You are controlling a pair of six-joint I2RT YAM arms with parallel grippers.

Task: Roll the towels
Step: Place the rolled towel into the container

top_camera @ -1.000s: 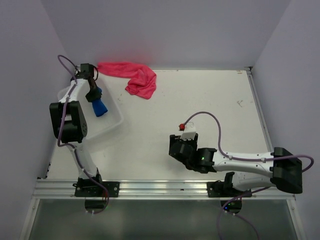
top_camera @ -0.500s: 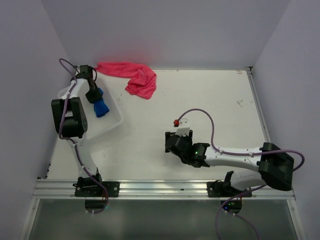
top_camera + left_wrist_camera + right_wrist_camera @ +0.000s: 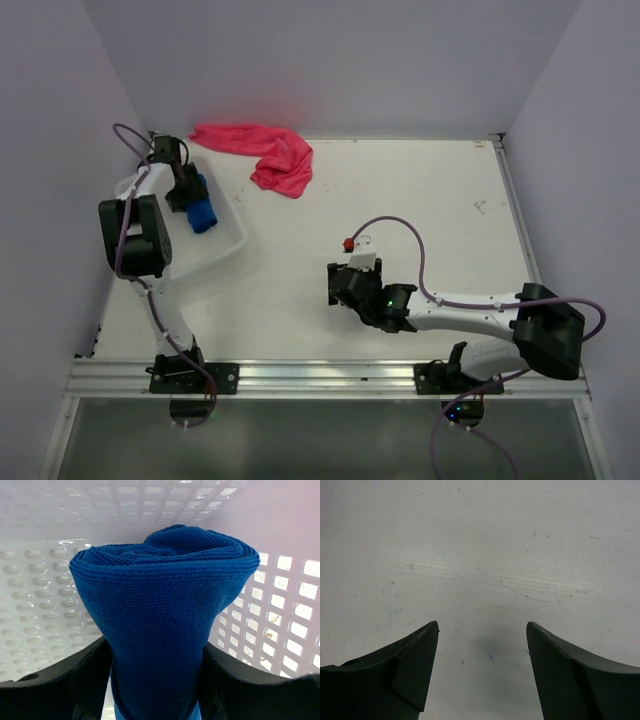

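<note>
The royal blue towel (image 3: 203, 215), rolled into a tight cylinder, lies in the white slotted basket (image 3: 228, 250) at the left. In the left wrist view the roll (image 3: 165, 595) fills the gap between the fingers. My left gripper (image 3: 188, 196) is open around its far end, and the cloth brushes both fingers (image 3: 65, 680). The pink-red towel (image 3: 268, 155) lies crumpled and unrolled at the back of the table, near the wall. My right gripper (image 3: 338, 285) hovers low over bare table at the centre, open with nothing between its jaws (image 3: 482, 626).
The basket's slotted walls (image 3: 290, 605) close in around the left gripper. Purple-grey walls bound the table at the back and both sides. A metal rail (image 3: 320, 375) runs along the near edge. A small red part (image 3: 348, 244) sits on the right arm's cable.
The left jaws have widened around the blue roll, and the gripper has come down a little. The right arm has shifted slightly to the left.
</note>
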